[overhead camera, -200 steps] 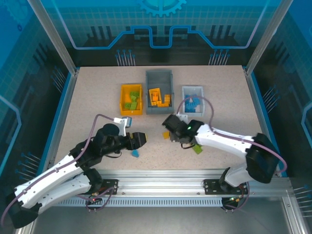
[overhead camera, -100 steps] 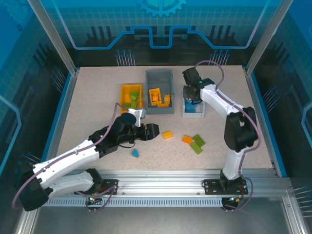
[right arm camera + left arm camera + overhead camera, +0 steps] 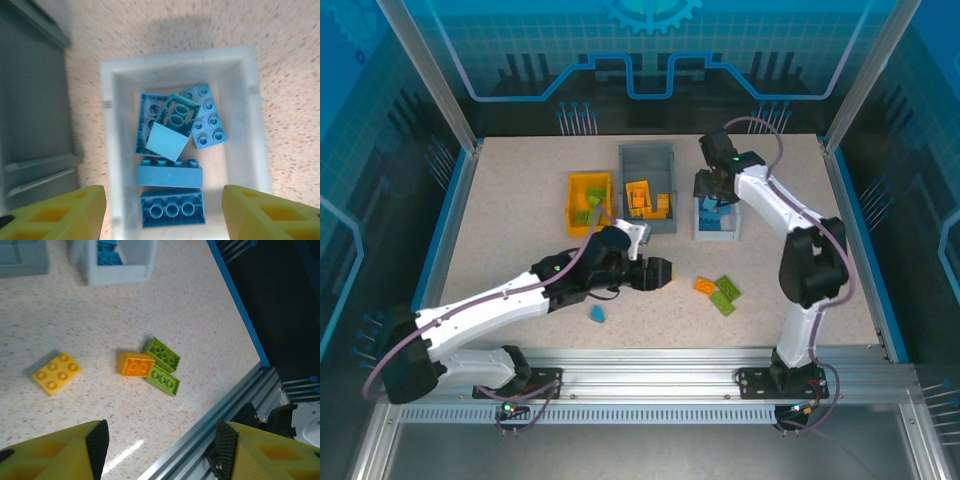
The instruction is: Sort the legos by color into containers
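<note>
My left gripper (image 3: 660,272) (image 3: 162,440) hangs open and empty well above the table's middle. Ahead of it lie a yellow-orange brick (image 3: 56,372), an orange brick (image 3: 136,364) (image 3: 704,285) and two lime green bricks (image 3: 162,354) (image 3: 162,380) (image 3: 724,296) touching it. A blue brick (image 3: 597,314) lies beside the left arm. My right gripper (image 3: 716,192) (image 3: 164,205) is open above the white bin (image 3: 717,236) (image 3: 114,150), which holds several blue bricks (image 3: 172,125). The yellow bin (image 3: 572,205) holds green bricks, the grey bin (image 3: 647,155) orange ones.
The three bins stand in a row at the back centre. The grey bin's wall (image 3: 35,100) is just left of the white bin. The metal front rail (image 3: 210,430) runs in front of the loose bricks. Open tabletop lies left and right of the bins.
The left arm has stretched rightward to the loose bricks, covering the yellow-orange one from above. The right gripper swung from mid-table to above the white bin, then shifted slightly.
</note>
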